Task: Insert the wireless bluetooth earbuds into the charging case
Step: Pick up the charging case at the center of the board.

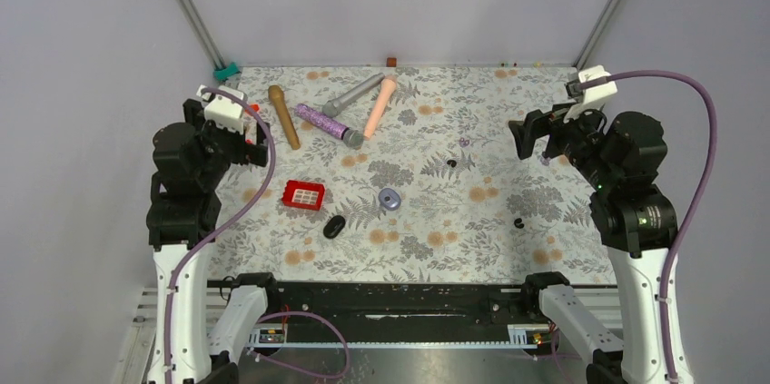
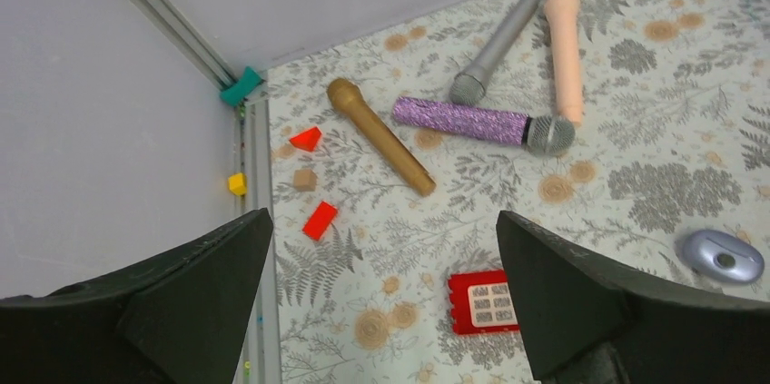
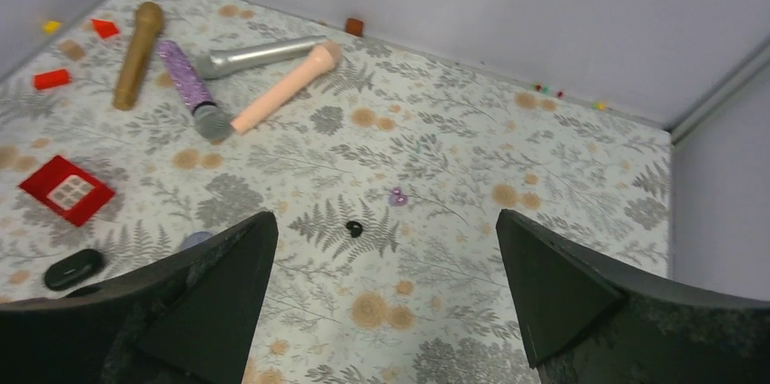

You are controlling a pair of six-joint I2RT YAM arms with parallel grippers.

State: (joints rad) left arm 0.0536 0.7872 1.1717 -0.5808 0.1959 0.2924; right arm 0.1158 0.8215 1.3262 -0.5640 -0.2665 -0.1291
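Note:
The lavender charging case (image 1: 390,199) lies mid-table; it also shows in the left wrist view (image 2: 724,255) and, partly behind a finger, in the right wrist view (image 3: 195,240). One black earbud (image 1: 451,163) lies right of and beyond the case, and shows in the right wrist view (image 3: 354,229). The second earbud (image 1: 518,222) lies near the right arm. My left gripper (image 1: 254,143) is open and empty, raised over the table's left side (image 2: 381,311). My right gripper (image 1: 527,136) is open and empty, raised over the right side (image 3: 381,311).
A red square tray (image 1: 303,194) and a black oval charging case lie left of the lavender case. Several microphones (image 1: 332,123) lie at the back. A tiny purple item (image 1: 464,142) lies beyond the first earbud. Small coloured blocks (image 2: 319,220) sit at the far left.

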